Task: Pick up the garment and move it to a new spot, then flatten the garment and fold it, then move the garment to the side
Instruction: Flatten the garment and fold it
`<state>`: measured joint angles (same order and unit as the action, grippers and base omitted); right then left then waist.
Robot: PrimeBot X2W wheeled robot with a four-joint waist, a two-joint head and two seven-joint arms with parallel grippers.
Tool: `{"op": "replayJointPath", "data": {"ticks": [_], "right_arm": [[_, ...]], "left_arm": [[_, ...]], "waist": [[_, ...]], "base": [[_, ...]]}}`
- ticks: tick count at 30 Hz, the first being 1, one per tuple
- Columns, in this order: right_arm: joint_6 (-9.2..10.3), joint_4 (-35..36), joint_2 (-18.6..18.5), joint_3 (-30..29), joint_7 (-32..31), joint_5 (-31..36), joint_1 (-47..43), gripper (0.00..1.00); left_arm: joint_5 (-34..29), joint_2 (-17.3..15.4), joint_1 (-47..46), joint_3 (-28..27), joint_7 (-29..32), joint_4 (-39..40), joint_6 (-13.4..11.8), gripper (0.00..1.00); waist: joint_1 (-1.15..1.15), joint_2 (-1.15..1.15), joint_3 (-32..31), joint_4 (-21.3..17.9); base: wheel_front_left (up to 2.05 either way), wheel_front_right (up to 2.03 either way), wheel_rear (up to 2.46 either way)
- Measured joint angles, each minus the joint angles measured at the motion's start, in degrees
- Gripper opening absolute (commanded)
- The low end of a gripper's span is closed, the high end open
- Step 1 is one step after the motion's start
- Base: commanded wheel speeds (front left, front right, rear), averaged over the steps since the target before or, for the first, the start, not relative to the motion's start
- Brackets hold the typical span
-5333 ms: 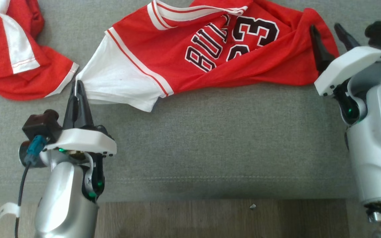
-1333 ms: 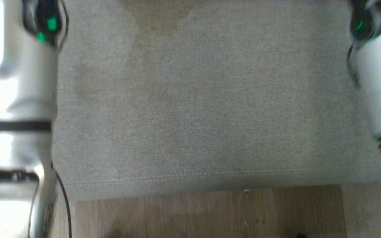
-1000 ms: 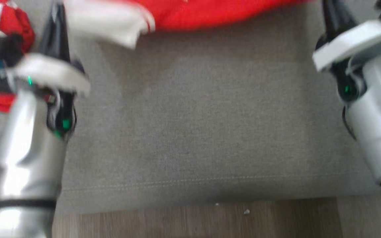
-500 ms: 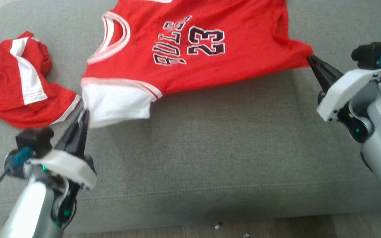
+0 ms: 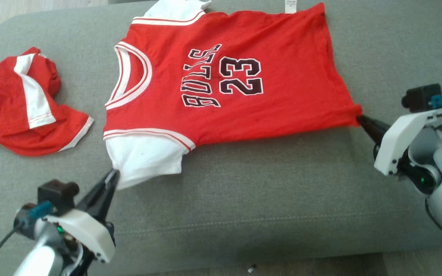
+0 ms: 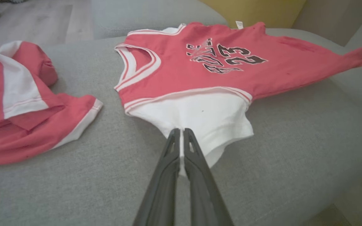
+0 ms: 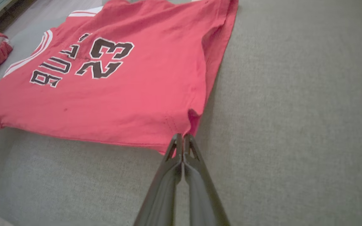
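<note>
Red jersey (image 5: 225, 80) spread on grey cushion (image 5: 263, 191), pinched at 2 points.
Black "BULLS 23" faces up, white sleeves, striped neckline; mostly flat, toward cushion's far edge. Fingers of left gripper (image 5: 114, 174) closed on nearer white sleeve; right gripper (image 5: 360, 117) closed on nearer hem corner.

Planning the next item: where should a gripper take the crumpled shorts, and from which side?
The white-trimmed hem corner of the shorts, nearest the jersey. It lies flat on the sofa, sticking out from the bunched part, so probably come low from the jersey side, jaws across the trim.
</note>
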<state>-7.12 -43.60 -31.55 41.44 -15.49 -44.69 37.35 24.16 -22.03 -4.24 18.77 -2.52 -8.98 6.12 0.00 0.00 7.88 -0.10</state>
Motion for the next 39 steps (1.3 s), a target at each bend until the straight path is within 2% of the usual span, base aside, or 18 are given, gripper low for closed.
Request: {"op": "replayJointPath", "data": {"ticks": [9, 20, 29, 35, 39], "right_arm": [[0.0, 2.9, -2.4, 0.8, -7.3, -2.3, -2.6, 0.0], [0.0, 8.3, -6.9, 3.0, -18.7, -5.9, -6.2, 0.0], [0.0, 12.3, -9.8, 3.2, -27.9, -8.9, -9.8, 0.0], [0.0, 15.5, -10.9, 1.1, -29.8, -9.6, -11.3, 0.0], [0.0, 15.5, -10.7, -2.2, -29.2, -8.5, -11.1, 0.0]], "left_arm": [[3.7, -4.0, 2.6, 4.1, 4.2, 2.7, 1.0, 0.0], [12.7, -10.8, 4.0, 9.1, 9.3, 7.5, 1.0, 0.0], [18.8, -14.9, 6.1, 12.5, 12.8, 10.3, 1.0, 0.0], [20.5, -17.2, 6.4, 13.0, 13.6, 12.5, 1.0, 0.0], [19.8, -17.8, 5.1, 11.1, 12.9, 12.5, -0.2, 0.0]], "waist": [[0.0, 0.0, -0.5, -0.8], [0.0, 0.0, -0.3, 0.0], [0.0, 0.0, -1.6, 0.1], [0.0, 0.0, -1.2, -0.3], [0.0, 0.0, -0.4, -0.5]], "base": [[0.0, 0.0, 0.0], [0.0, 0.0, 0.0], [0.0, 0.0, 0.0], [0.0, 0.0, 0.0], [0.0, 0.0, 0.0]]}}
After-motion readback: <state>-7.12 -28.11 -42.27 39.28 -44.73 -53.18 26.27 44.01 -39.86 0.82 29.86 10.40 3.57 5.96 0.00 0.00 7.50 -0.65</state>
